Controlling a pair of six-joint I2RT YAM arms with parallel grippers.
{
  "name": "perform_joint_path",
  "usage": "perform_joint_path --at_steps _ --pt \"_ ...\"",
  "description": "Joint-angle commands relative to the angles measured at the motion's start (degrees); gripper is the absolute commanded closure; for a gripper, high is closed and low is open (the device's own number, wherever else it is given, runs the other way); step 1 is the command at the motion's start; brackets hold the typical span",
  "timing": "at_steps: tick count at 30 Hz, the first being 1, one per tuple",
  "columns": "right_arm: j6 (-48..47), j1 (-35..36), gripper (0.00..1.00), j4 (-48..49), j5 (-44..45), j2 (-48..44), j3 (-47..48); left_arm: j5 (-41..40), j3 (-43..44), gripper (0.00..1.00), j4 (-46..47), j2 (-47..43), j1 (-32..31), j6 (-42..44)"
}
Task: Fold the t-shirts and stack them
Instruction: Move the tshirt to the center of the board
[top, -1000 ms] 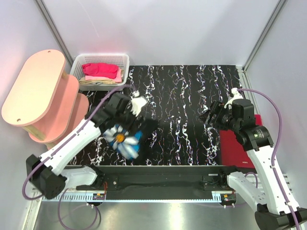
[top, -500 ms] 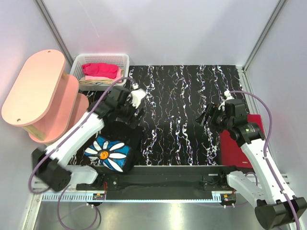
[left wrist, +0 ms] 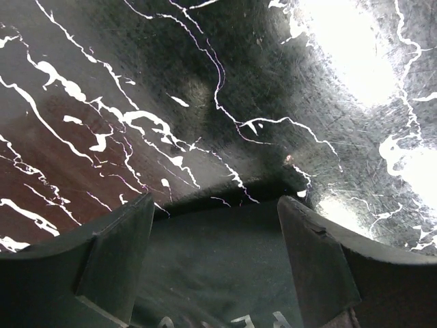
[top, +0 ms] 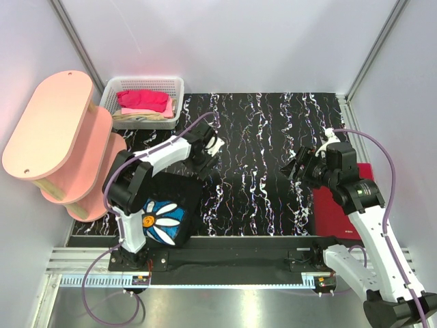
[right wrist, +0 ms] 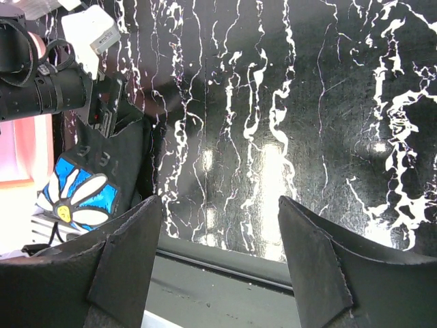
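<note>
- black t-shirt (top: 167,205): daisy print in white and blue with a yellow centre, lying fairly flat on the near left of the counter (top: 266,130), print towards the near edge; also seen at the left of the right wrist view (right wrist: 95,184).
- dark red t-shirt (top: 334,212): flat at the near right edge of the counter, partly hidden under the right arm.
- pink t-shirt (top: 142,100): in the white basket (top: 147,81) at the far left corner, on top of paler folded cloth.
- left gripper (top: 208,145): just beyond the far edge of the black t-shirt, low over the counter; jaws apart in its wrist view (left wrist: 215,253), nothing clamped between the fingers.
- right gripper (top: 298,167): over the right-centre of the counter, left of the dark red t-shirt; jaws wide apart (right wrist: 218,253), holding nothing.
- pink shelf (top: 51,123): rounded tiers, standing left of the counter beside the basket.
</note>
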Motion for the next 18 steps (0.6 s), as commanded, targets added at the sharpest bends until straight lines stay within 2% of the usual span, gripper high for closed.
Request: perform_joint_path --at_steps 1,10,13,15,16,18 --pt "-1.7 0.4 0.23 -1.0 1.1 0.1 3.0 -0.9 -1.1 0.23 0.1 -3.0 0.1 -0.4" --pt "-2.3 0.3 0.23 -1.2 1.9 0.3 4.5 2.1 -6.0 0.24 -0.9 -0.8 -0.3 -0.9" --pt "-2.4 0.4 0.23 -1.4 2.2 0.3 4.5 2.4 -8.0 0.27 -0.9 -0.4 -1.1 -0.7" --pt "-2.4 0.4 0.23 -1.4 2.3 0.4 4.5 4.1 -8.8 0.41 -0.9 0.1 -1.7 -0.7" --pt "-2.3 0.4 0.23 -1.4 2.5 0.5 4.5 4.3 -9.0 0.66 -0.9 1.0 -1.9 -0.6" --pt "-2.3 0.4 0.23 -1.5 2.7 0.6 4.4 4.8 -9.2 0.86 -1.1 2.2 -2.1 -0.8"
